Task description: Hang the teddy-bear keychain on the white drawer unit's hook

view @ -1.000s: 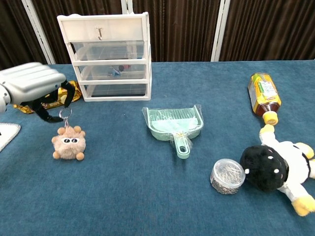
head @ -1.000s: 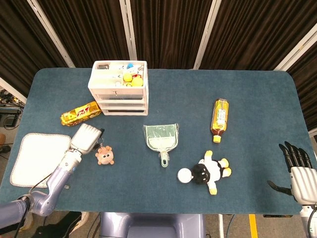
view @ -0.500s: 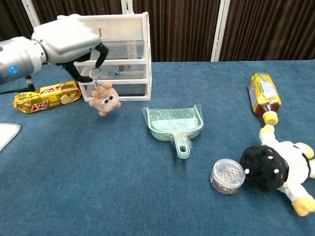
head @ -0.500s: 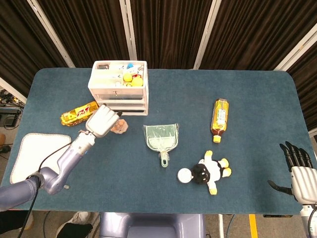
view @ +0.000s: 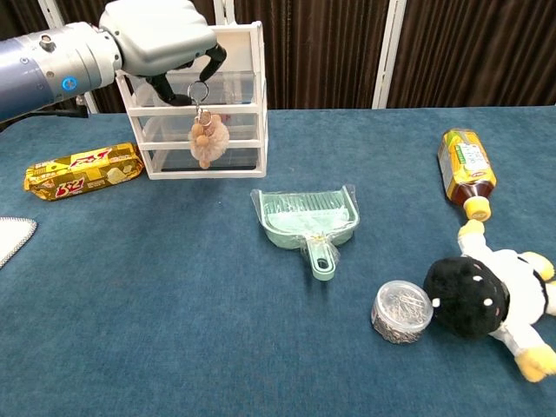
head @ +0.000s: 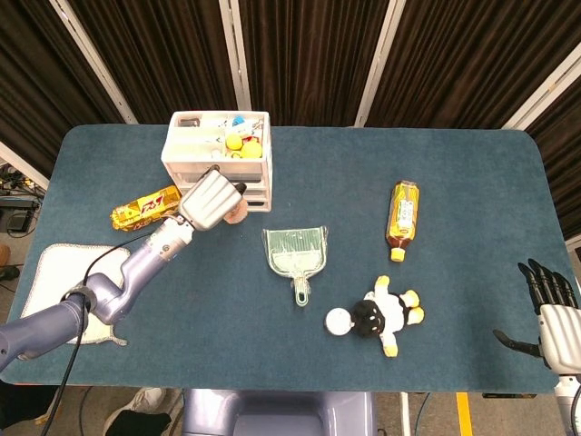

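Note:
My left hand (view: 161,39) (head: 210,199) is raised in front of the white drawer unit (view: 239,104) (head: 218,150), pinching the metal ring of the teddy-bear keychain. The small tan bear (view: 208,139) (head: 238,212) dangles below the fingers, in front of the middle and lower drawers. The hand covers the top drawer front, so the hook is hidden. My right hand (head: 549,313) is held up above the table's near right edge, fingers spread, holding nothing.
A yellow snack pack (view: 82,170) lies left of the drawers and a white cloth (head: 50,286) lies at the near left. A green dustpan (view: 308,221) sits mid-table. On the right are a tea bottle (view: 465,169), a black-and-white plush (view: 495,300) and a pin jar (view: 401,311).
My left hand lifted the keychain off the table and carried it up and to the right, to the front of the drawer unit. The right hand stayed put.

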{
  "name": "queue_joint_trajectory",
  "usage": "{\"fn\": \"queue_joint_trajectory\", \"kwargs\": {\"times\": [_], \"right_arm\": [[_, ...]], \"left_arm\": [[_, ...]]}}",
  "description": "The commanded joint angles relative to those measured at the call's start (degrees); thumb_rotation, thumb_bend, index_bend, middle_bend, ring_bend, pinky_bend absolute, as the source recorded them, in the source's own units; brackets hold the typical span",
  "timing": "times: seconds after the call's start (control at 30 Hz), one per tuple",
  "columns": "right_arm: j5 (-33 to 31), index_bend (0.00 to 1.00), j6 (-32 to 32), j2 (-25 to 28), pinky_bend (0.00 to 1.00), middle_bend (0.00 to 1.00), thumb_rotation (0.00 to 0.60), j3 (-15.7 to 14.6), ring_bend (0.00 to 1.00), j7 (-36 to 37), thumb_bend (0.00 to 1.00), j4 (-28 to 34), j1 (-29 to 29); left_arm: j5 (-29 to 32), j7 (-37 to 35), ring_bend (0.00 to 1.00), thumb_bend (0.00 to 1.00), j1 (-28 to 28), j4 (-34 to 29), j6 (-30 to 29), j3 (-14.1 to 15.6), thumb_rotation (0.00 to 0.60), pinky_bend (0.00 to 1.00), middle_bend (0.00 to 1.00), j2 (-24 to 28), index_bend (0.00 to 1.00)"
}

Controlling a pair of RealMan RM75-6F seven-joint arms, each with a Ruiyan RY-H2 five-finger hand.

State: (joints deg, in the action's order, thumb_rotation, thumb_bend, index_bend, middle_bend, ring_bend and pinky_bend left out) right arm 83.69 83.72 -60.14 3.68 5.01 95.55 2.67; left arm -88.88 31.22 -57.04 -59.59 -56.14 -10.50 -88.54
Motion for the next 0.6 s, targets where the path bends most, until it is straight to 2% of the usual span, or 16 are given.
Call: {"fn": "queue_joint_trajectory", "kwargs": {"times": [0.03, 0.33, 0.6], "right_arm": [[-0.12, 0.0, -0.13, 0.05, 0.0, 0.0, 0.6, 0.05, 0.0, 0.11, 0.0, 0.04, 0.05], [-0.34, 0.0, -0.28, 0.04, 0.0, 0.0, 0.6, 0.12, 0.0, -0.08, 0.0, 0.29, 0.08], [-0.25, 0.0, -0.31, -0.06, 0.0, 0.0, 0.6, 0.01, 0.0, -0.38, 0.0, 0.29, 0.06]], "left_arm": [[-1.1, -0.96, 0.86, 0.24, -1.08, 1.74, -0.07, 0.38, 0.6, 0.72, 0.99, -0.26, 0.52], [-4.13, -4.24, 0.86, 0.24, -3.13, 5.01, -1.82, 1.54, 0.6, 0.72, 0.98, 0.56, 0.53], [-4.74, -5.16, 0.86, 0.24, -3.26, 5.08, -2.89, 2.1, 0.6, 0.72, 0.98, 2.8, 0.53]]}}
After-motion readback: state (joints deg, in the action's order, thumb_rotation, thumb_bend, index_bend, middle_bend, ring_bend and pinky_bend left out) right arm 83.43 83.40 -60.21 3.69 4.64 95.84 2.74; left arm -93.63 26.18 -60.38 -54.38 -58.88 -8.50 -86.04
